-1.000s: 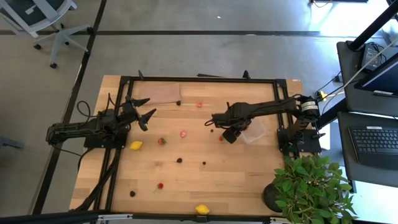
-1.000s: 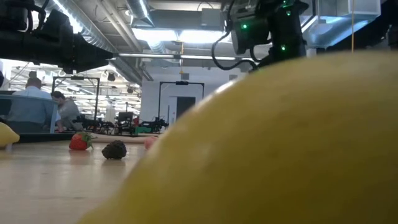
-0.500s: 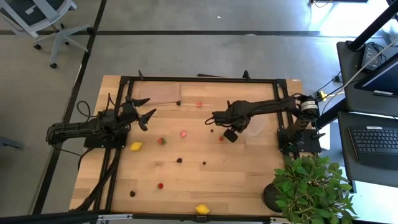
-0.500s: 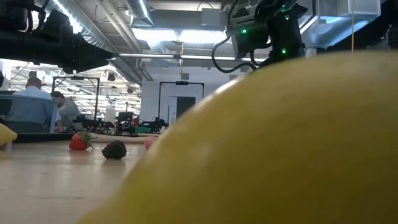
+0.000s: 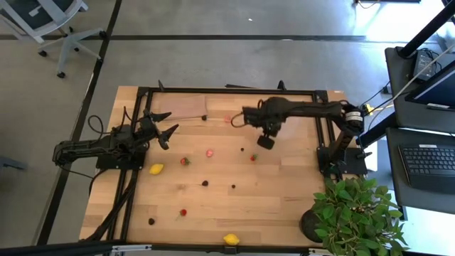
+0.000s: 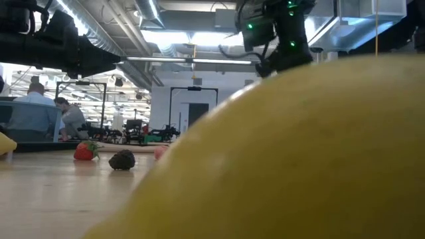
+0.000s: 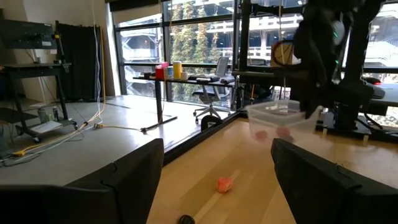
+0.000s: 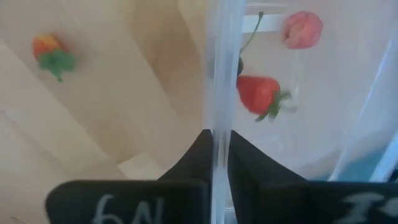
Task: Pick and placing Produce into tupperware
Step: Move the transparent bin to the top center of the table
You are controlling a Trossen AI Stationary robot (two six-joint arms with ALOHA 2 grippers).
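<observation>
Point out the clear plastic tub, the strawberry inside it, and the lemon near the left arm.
Clear, translucent plastic tub (image 7: pixel 280 115): left wrist view, on its side wall.
Red strawberry inside the tub (image 8: pixel 260 94): right wrist view, on its red body.
Yellow lemon-like piece near the left arm (image 5: pixel 156 168): high view, on its middle.

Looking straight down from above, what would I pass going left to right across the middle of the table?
Left gripper, open → red strawberry → pink fruit piece → small dark berry → right gripper, shut on the clear tub → right arm's base at the table's right edge.
</observation>
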